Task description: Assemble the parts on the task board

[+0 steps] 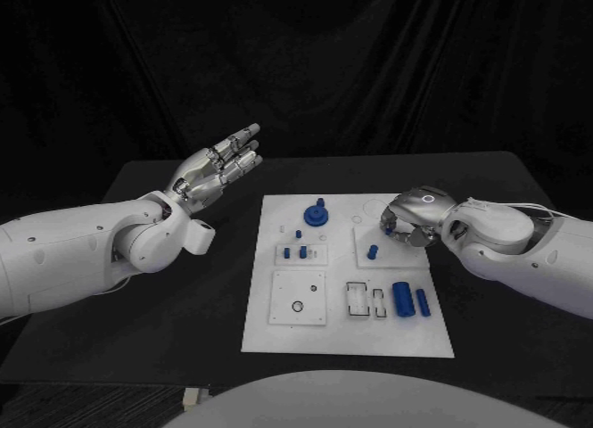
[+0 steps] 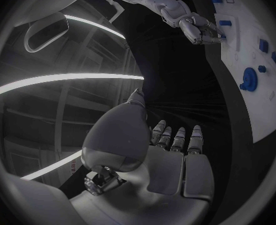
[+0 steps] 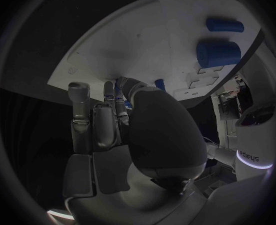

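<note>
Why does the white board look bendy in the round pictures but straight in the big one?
In the head view the task board has straight edges. In the left wrist view and the right wrist view the fisheye lens curves its edges. The left wrist view also shows bright ceiling lights stretched into arcs.

The task board lies in the middle of the table. The left hand hovers left of it; the right hand hovers over its right side.
</note>
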`<action>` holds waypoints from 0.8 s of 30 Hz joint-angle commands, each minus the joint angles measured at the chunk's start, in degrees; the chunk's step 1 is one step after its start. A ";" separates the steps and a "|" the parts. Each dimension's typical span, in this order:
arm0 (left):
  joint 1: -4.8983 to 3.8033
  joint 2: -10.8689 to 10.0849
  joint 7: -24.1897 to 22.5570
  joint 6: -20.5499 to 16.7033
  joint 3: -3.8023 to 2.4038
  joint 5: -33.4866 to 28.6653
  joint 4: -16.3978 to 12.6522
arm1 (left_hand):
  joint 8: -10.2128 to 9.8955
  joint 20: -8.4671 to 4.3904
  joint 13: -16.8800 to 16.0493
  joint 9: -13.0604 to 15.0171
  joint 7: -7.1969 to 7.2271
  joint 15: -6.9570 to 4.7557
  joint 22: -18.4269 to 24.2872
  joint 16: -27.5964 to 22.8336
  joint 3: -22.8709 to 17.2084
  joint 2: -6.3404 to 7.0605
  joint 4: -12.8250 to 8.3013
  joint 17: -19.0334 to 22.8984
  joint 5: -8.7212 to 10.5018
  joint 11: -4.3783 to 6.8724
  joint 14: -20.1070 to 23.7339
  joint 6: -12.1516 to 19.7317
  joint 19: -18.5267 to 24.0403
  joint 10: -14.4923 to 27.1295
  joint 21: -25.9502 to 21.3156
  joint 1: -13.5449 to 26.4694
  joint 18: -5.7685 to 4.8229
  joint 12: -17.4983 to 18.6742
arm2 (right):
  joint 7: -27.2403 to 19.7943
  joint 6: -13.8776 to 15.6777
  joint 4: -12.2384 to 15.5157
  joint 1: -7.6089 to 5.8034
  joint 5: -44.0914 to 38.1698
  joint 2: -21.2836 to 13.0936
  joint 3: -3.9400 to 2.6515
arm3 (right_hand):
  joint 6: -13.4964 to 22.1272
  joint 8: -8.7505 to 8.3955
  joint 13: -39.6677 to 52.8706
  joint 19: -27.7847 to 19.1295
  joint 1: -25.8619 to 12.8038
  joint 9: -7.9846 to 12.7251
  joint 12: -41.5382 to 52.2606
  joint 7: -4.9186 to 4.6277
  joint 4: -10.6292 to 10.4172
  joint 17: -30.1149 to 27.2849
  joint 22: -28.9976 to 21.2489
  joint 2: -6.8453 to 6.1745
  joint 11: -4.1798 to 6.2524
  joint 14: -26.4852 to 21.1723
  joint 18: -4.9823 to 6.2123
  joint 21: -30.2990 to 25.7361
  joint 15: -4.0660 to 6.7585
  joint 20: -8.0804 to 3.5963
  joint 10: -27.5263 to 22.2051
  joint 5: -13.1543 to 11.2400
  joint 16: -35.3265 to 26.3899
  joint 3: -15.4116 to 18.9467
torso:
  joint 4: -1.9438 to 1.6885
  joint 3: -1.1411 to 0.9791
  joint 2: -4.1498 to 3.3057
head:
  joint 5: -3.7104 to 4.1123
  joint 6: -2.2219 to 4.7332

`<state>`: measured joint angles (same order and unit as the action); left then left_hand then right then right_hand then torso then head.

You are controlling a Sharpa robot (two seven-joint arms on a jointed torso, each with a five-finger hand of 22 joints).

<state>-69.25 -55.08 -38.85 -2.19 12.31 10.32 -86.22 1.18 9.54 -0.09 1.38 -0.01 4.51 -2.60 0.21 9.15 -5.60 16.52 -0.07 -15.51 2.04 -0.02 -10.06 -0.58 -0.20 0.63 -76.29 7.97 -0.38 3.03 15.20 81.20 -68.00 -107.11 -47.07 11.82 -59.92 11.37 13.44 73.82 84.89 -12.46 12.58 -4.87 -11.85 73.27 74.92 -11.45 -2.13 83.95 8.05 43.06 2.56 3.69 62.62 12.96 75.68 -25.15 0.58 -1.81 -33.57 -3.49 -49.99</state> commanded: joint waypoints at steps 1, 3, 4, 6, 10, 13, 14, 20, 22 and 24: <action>0.10 0.17 -4.24 0.63 -0.06 -0.45 0.02 | 0.28 0.43 0.05 0.07 0.03 0.24 -0.10 -0.21 0.35 -0.05 -0.07 0.07 -0.45 -0.34 0.02 -0.54 0.07 0.08 -0.10 -0.51 1.00 0.34 | -0.06 1.36 0.23 0.14 0.68 -0.23 -0.01 | -0.45 0.37 -0.08 0.38 0.17 -0.28 0.30 0.00 0.19 0.05 4.66 0.49 0.06 0.25 -0.37 0.31 0.27 -0.06 0.50 -0.26 0.32 -0.17 | 0.02 -0.01 -0.02 | -0.08 -0.01; 0.11 0.22 -4.14 0.67 -0.06 -0.45 0.07 | 0.28 0.53 0.05 0.07 0.04 0.27 -0.13 -0.21 0.40 -0.11 -0.10 0.07 -0.56 -0.36 0.02 -0.55 0.06 0.09 -0.09 -0.68 1.05 0.34 | -0.03 1.45 0.26 0.13 0.71 -0.29 -0.02 | -0.68 0.47 -0.16 0.43 0.18 -0.39 0.28 0.00 0.29 0.09 4.72 0.55 0.08 0.29 -0.39 0.37 0.30 -0.08 0.78 -0.34 0.36 -0.23 | 0.02 -0.01 -0.01 | -0.10 -0.01; 0.12 0.26 -4.05 0.72 -0.06 -0.45 0.12 | 0.27 0.64 0.05 0.07 0.03 0.32 -0.16 -0.21 0.46 -0.15 -0.13 0.07 -0.67 -0.36 0.02 -0.52 0.05 0.09 -0.09 -0.87 1.11 0.35 | 0.00 1.50 0.29 0.13 0.73 -0.34 -0.02 | -0.74 0.50 -0.19 0.41 0.17 -0.43 0.26 0.00 0.33 0.11 4.72 0.53 0.09 0.30 -0.37 0.30 0.30 -0.09 0.84 -0.36 0.37 -0.23 | 0.03 -0.01 -0.01 | -0.12 -0.01; 0.14 0.32 -3.95 0.79 -0.06 -0.45 0.18 | 0.27 0.69 0.05 0.07 0.03 0.33 -0.17 -0.21 0.49 -0.18 -0.15 0.07 -0.71 -0.37 0.02 -0.52 0.04 0.10 -0.08 -0.97 1.13 0.35 | 0.03 1.54 0.36 0.12 0.74 -0.43 -0.02 | -0.75 0.51 -0.20 0.41 0.16 -0.44 0.25 -0.01 0.34 0.10 4.72 0.52 0.08 0.30 -0.37 0.27 0.30 -0.09 0.86 -0.39 0.36 -0.22 | 0.05 -0.01 0.00 | -0.16 -0.01; 0.18 0.44 -3.73 0.94 -0.06 -0.45 0.31 | 0.26 0.87 0.05 0.06 0.02 0.40 -0.20 -0.21 0.58 -0.28 -0.19 0.07 -0.90 -0.41 0.02 -0.48 0.03 0.10 -0.07 -1.29 1.22 0.35 | 0.09 1.62 0.56 0.11 0.76 -0.64 -0.02 | -0.77 0.51 -0.23 0.41 0.13 -0.46 0.23 -0.02 0.34 0.06 4.73 0.50 0.07 0.29 -0.37 0.26 0.30 -0.10 0.89 -0.43 0.33 -0.22 | 0.06 0.00 -0.01 | -0.22 -0.01; 0.21 0.52 -3.56 1.08 -0.06 -0.45 0.39 | 0.26 1.00 0.05 0.06 0.00 0.48 -0.24 -0.21 0.63 -0.35 -0.20 0.07 -1.01 -0.46 0.02 -0.46 0.01 0.10 -0.06 -1.46 1.27 0.35 | 0.17 1.64 0.78 0.09 0.77 -0.84 -0.02 | -0.77 0.51 -0.23 0.41 0.13 -0.46 0.23 -0.02 0.34 0.06 4.73 0.50 0.07 0.29 -0.37 0.26 0.30 -0.10 0.89 -0.43 0.33 -0.22 | 0.05 0.01 -0.01 | -0.20 -0.01; 0.23 0.55 -3.48 1.14 -0.06 -0.45 0.42 | 0.26 1.00 0.05 0.06 0.00 0.48 -0.24 -0.21 0.63 -0.35 -0.20 0.07 -1.01 -0.46 0.02 -0.46 0.01 0.10 -0.06 -1.46 1.27 0.35 | 0.21 1.66 0.91 0.08 0.77 -0.95 -0.02 | -0.77 0.51 -0.23 0.41 0.13 -0.46 0.23 -0.02 0.34 0.06 4.73 0.50 0.07 0.29 -0.37 0.26 0.30 -0.10 0.89 -0.43 0.33 -0.22 | 0.04 0.00 -0.02 | -0.18 -0.01; 0.29 0.59 -3.17 1.37 -0.06 -0.45 0.51 | 0.25 1.32 0.05 0.05 -0.05 0.71 -0.28 -0.21 0.81 -0.50 -0.19 0.07 -1.22 -0.62 0.02 -0.41 -0.01 0.09 -0.05 -1.81 1.39 0.34 | 0.45 1.71 1.73 0.03 0.78 -1.59 -0.03 | -0.80 0.52 -0.26 0.43 0.10 -0.48 0.21 -0.03 0.35 0.05 4.75 0.50 0.05 0.29 -0.38 0.29 0.30 -0.10 0.96 -0.47 0.32 -0.22 | 0.03 -0.02 0.01 | -0.24 -0.01; 0.31 0.61 -3.06 1.44 -0.06 -0.45 0.53 | 0.25 1.32 0.05 0.05 -0.05 0.71 -0.28 -0.21 0.81 -0.50 -0.19 0.07 -1.22 -0.62 0.02 -0.41 -0.01 0.09 -0.05 -1.81 1.39 0.34 | 0.53 1.76 1.99 -0.01 0.78 -1.79 -0.03 | -0.80 0.52 -0.26 0.43 0.10 -0.48 0.21 -0.03 0.35 0.05 4.75 0.50 0.05 0.29 -0.38 0.29 0.30 -0.10 0.96 -0.47 0.32 -0.22 | 0.03 -0.01 0.02 | -0.25 -0.01; 0.33 0.62 -2.95 1.51 -0.06 -0.45 0.55 | 0.24 1.45 0.05 0.05 -0.08 0.81 -0.32 -0.21 0.88 -0.55 -0.19 0.07 -1.27 -0.69 0.02 -0.36 -0.02 0.09 -0.04 -1.92 1.43 0.34 | 0.62 1.84 2.19 -0.05 0.78 -1.94 -0.03 | -0.82 0.53 -0.28 0.44 0.07 -0.50 0.20 -0.04 0.35 0.07 4.76 0.51 0.04 0.30 -0.38 0.30 0.30 -0.11 1.01 -0.49 0.33 -0.23 | 0.04 -0.01 0.04 | -0.27 -0.01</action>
<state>-68.98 -54.58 -38.86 -1.53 12.31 10.32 -85.63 1.17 10.61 -0.11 1.37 0.00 4.93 -2.86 0.21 9.62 -6.16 16.36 -0.09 -16.48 1.72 -0.02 -10.05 -0.58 -0.12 0.63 -77.46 8.46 -0.38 3.07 16.08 83.09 -68.00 -106.26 -48.84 11.83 -60.29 11.59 13.24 73.82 84.89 -12.91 12.58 -5.05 -11.69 73.32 74.90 -11.45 -2.05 83.95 8.04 43.05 2.55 3.69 63.25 12.82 75.68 -25.31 0.63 -1.81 -33.57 -3.70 -49.99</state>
